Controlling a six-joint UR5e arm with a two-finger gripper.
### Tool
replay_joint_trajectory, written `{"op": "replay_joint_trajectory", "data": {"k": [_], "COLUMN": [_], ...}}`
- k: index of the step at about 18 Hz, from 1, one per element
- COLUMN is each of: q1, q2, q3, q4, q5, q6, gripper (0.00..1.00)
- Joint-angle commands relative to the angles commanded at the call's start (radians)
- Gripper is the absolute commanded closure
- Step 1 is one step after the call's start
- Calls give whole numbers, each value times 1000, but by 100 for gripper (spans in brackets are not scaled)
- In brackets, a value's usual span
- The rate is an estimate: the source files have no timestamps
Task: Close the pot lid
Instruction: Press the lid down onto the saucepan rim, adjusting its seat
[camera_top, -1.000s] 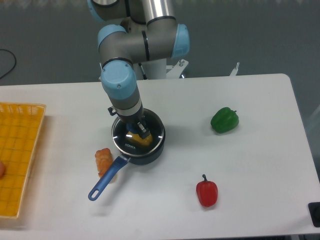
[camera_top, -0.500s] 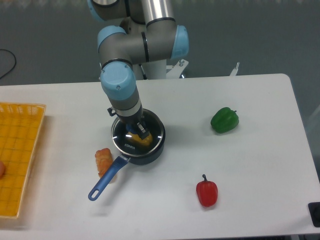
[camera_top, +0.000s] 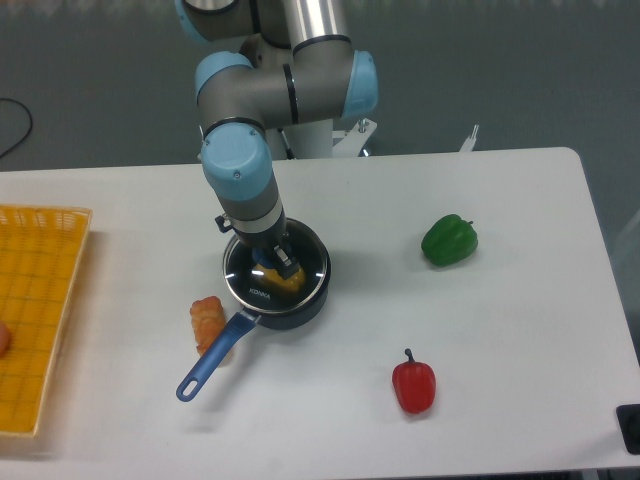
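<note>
The dark blue pot (camera_top: 300, 303) stands left of the table's middle, with its long blue handle (camera_top: 213, 361) pointing to the front left. The glass lid (camera_top: 250, 283) with its metal rim lies on the pot's top, about level with the rim. Something yellow shows through the glass. My gripper (camera_top: 276, 263) comes straight down onto the lid's centre, its dark fingers close together around the knob, which they hide. It looks shut on the lid.
An orange-brown food piece (camera_top: 207, 318) lies right beside the pot's handle. A green pepper (camera_top: 449, 240) is to the right, a red pepper (camera_top: 413, 385) at the front right. A yellow basket (camera_top: 40, 300) fills the left edge.
</note>
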Motion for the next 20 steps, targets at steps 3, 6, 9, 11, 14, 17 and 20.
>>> {"op": "replay_joint_trajectory", "data": {"k": [3, 6, 9, 11, 14, 17, 20], "q1": [0, 0, 0, 0, 2, 2, 2], "q2": [-2, -8, -8, -8, -8, -8, -8], "q3": [0, -2, -2, -3, -3, -2, -3], "q4": [8, 14, 14, 14, 14, 12, 12], "q5": [0, 0, 2, 2, 2, 2, 2], "q6": [0, 0, 0, 2, 5, 14, 20], "gripper": [39, 39, 38, 38, 38, 38, 38]}}
